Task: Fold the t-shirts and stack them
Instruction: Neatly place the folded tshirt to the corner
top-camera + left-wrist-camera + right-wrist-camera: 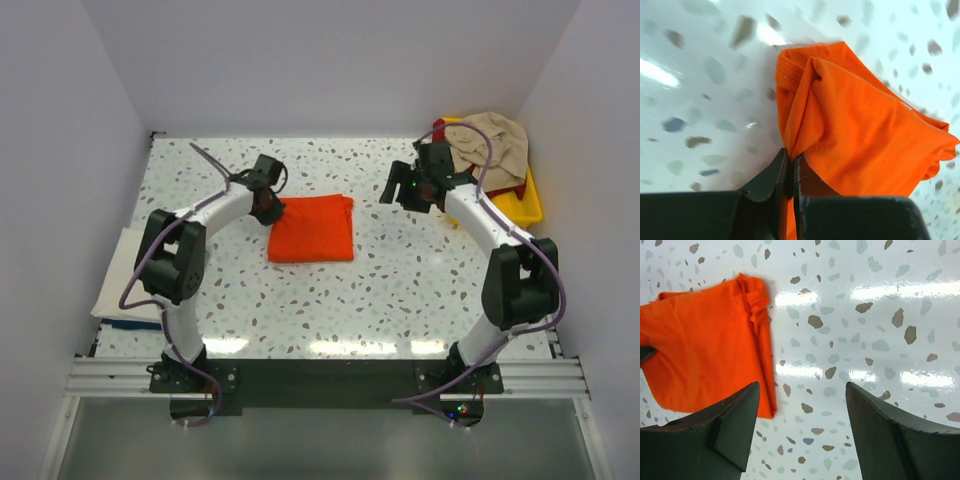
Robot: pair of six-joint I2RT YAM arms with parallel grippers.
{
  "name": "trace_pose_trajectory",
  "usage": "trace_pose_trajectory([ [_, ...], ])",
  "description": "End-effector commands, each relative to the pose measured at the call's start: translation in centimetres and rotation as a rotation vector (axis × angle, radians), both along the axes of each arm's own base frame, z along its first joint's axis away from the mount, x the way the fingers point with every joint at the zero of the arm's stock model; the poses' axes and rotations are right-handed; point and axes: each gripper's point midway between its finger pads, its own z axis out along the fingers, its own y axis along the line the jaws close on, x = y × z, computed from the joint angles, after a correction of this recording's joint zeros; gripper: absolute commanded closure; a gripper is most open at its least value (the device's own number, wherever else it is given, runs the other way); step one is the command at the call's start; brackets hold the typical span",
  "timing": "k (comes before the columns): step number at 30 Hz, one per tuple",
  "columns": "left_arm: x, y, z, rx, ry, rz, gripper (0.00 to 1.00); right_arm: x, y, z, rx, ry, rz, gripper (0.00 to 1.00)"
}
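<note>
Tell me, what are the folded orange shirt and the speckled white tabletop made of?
Bright orange folded t-shirt: soft matte knit cloth, probably cotton; it creases and shows a stitched hem. White speckled tabletop: hard and glossy, terrazzo-patterned, stone or laminate, hard to tell; lights reflect in it.
</note>
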Motion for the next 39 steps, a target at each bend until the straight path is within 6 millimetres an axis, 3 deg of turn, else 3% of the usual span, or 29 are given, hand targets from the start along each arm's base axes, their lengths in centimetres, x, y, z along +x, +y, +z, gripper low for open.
trace_pose_trajectory([
  [1,1.7,5.1,2.7,0.017,-0.027,0.172,1.00,-1.1,0.4,0.9,0.025,-0.009,0.008,0.27],
  [5,3.7,9.0,4.7,0.011,-0.063,0.266,1.00,-1.9,1.3,1.0,0.039,-0.004,0.038,0.27],
  [10,4.5,13.9,7.1,0.030,-0.080,0.376,1.00,-3.0,3.2,0.7,0.044,0.002,0.084,0.27],
  [16,3.4,19.5,9.6,0.033,-0.109,0.513,1.00,-3.7,4.7,0.2,0.048,0.014,0.123,0.27],
  [19,2.5,23.5,10.5,0.034,-0.120,0.594,1.00,-3.9,5.1,0.4,0.053,0.013,0.134,0.27],
  [28,1.2,28.3,14.2,0.038,-0.185,0.676,1.00,-4.3,6.1,0.9,0.059,0.003,0.159,0.27],
  [39,-0.7,30.4,19.1,0.061,-0.288,0.708,1.00,-4.7,6.1,1.2,0.060,-0.001,0.160,0.27],
])
